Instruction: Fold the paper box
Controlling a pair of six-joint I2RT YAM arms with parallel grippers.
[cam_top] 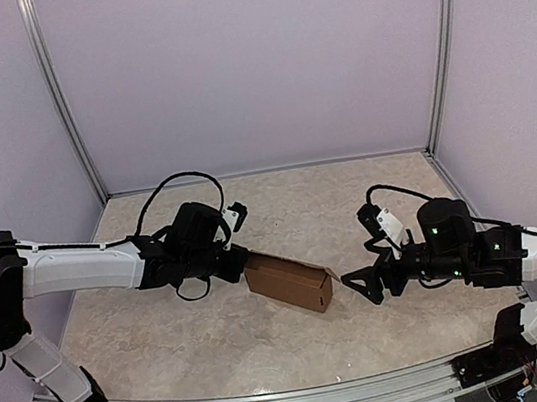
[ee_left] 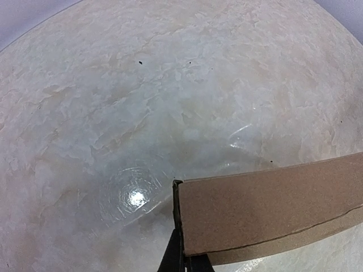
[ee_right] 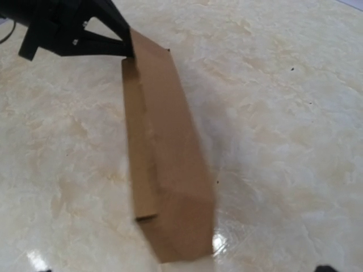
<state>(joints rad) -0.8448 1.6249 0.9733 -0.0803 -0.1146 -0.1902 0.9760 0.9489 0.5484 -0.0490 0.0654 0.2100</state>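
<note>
Left hand [cam_top: 242, 264] pinches the box [cam_top: 289, 281] by one end.
Right hand [cam_top: 360, 284] wide open; box shaped, far end flap [cam_top: 331, 275] seemingly unclosed.

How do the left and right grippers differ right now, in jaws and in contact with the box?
The left gripper is shut, pinching one end of the paper box; the right gripper is wide open and holds nothing. The left gripper touches the box; the right gripper sits just off the other end and appears clear of it. Both face the box from opposite ends.
</note>
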